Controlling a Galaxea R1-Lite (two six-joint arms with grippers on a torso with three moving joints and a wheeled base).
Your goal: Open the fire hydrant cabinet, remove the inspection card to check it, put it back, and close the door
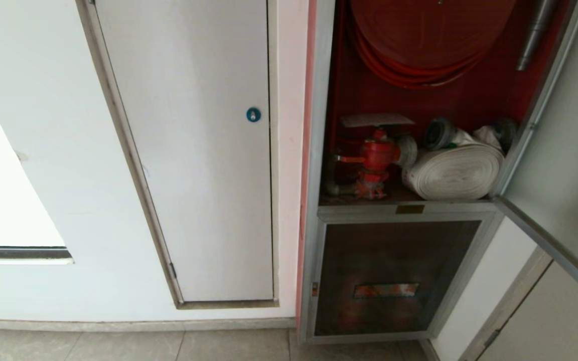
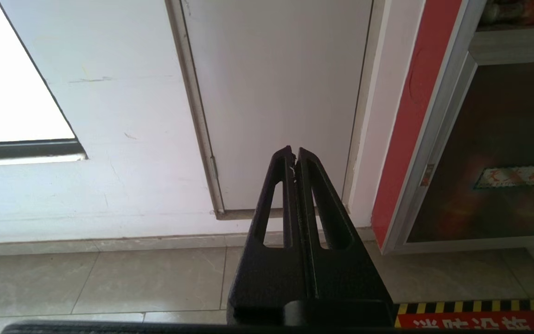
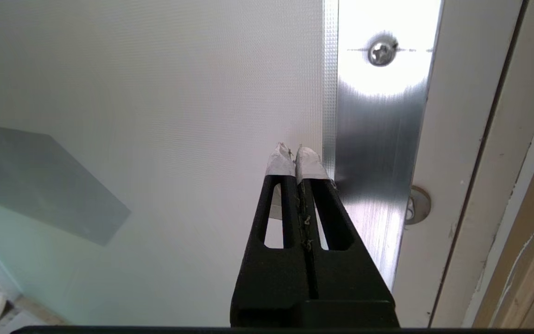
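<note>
- Head view shows the fire hydrant cabinet [image 1: 329,165] standing open, its red inside exposed beside a plain white panel door [image 1: 193,150] with a round blue lock [image 1: 253,115].
- Inside, the inspection card [image 1: 377,120] lies flat on top of the red valve [image 1: 377,158], roughly level and touching it.
- A rolled white hose [image 1: 452,173] rests just beside the valve on the compartment floor, and the red hose reel [image 1: 419,45] hangs above them.
- Its upper door [image 1: 565,165] is swung out to the right, the silver frame edge running down toward the picture's corner.
- Below sits the smaller glass door [image 1: 394,276] with an orange label [image 1: 385,290], closed.
- Neither arm appears in the head view.
- Right wrist view: the right hand [image 3: 293,153], fingers pressed together and holding nothing, its white-taped tips close to the door's frosted pane [image 3: 155,116] by the aluminium frame strip [image 3: 378,139]; whether they touch it cannot be told.
- Left wrist view: the left hand [image 2: 293,153], fingers together and empty, points toward the white panel door low above the tiled floor [image 2: 109,278].
</note>
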